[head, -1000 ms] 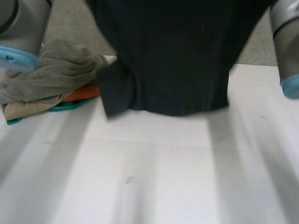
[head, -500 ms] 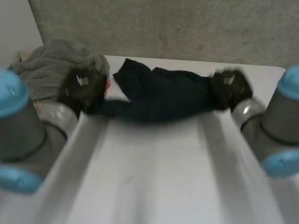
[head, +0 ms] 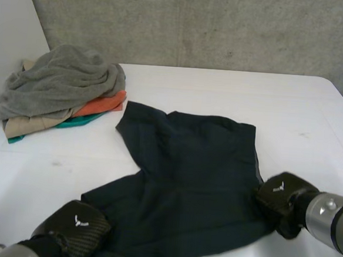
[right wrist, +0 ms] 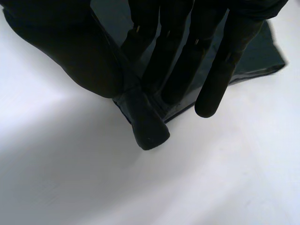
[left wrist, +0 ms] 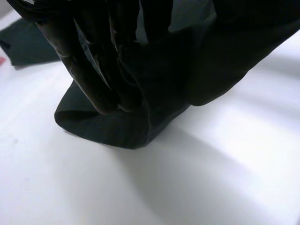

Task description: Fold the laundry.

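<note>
Dark garment [head: 191,183]: far part on the white table [head: 314,115], near edge held up off it by both hands; long axis runs from the fingers of both hands away toward the table's far edge
Left hand [head: 76,230]: fingers and thumb pinch one near corner; a fold of cloth bulges just past its fingertips [left wrist: 105,101]
Right hand [head: 281,198]: fingers and thumb clamp the other near corner; cloth spreads beyond its fingertips [right wrist: 208,105]
Laundry pile [head: 99,107]: grey towel [head: 63,82] on top; far beyond the left hand's fingers; apart from the garment
</note>
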